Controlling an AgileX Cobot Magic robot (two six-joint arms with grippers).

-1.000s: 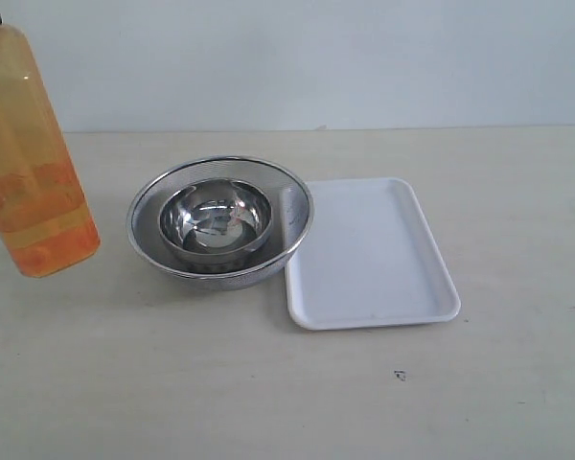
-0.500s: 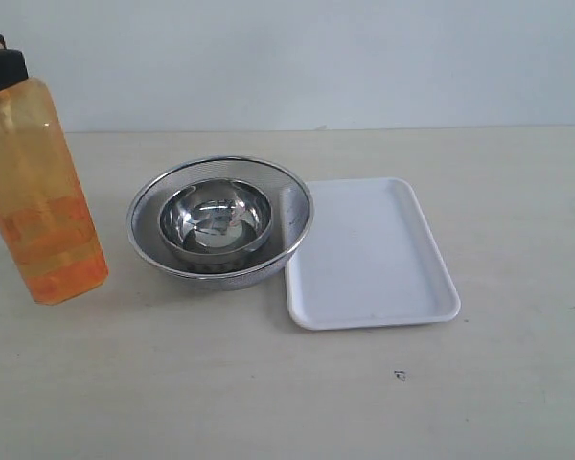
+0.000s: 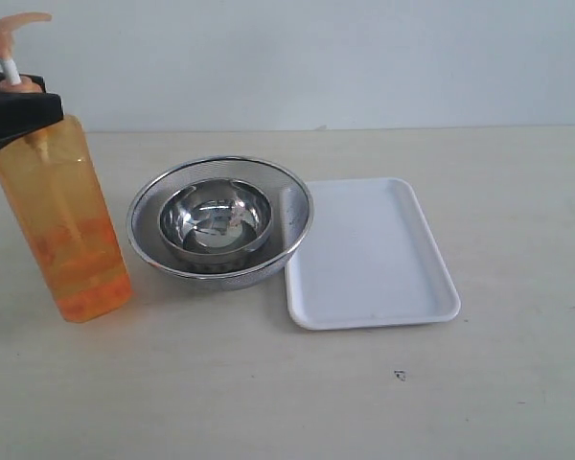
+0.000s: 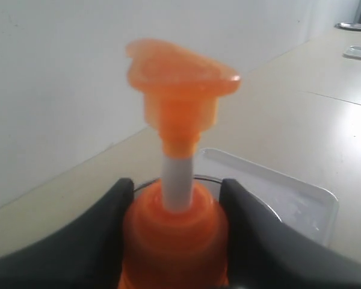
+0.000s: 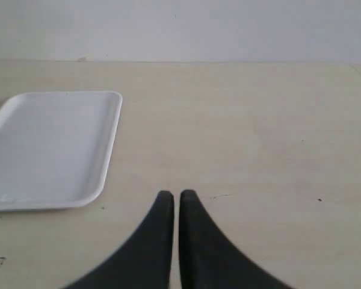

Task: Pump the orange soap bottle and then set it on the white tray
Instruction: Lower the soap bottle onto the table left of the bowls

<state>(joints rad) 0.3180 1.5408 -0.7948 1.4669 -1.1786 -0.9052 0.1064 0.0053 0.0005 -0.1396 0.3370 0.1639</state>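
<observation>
My left hand [image 4: 175, 194] grips the bottle [image 3: 72, 230] by its neck, just under the pump. It stands upright, the strainer [image 3: 146, 206] between it and the tray [image 3: 374, 254]. My right hand [image 5: 175, 205] is clenched, empty, above the tabletop [image 5: 259, 150] near the tray.

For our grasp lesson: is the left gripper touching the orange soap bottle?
Touching. The left wrist view shows the left gripper clamping the orange soap bottle at both sides of its neck.
</observation>
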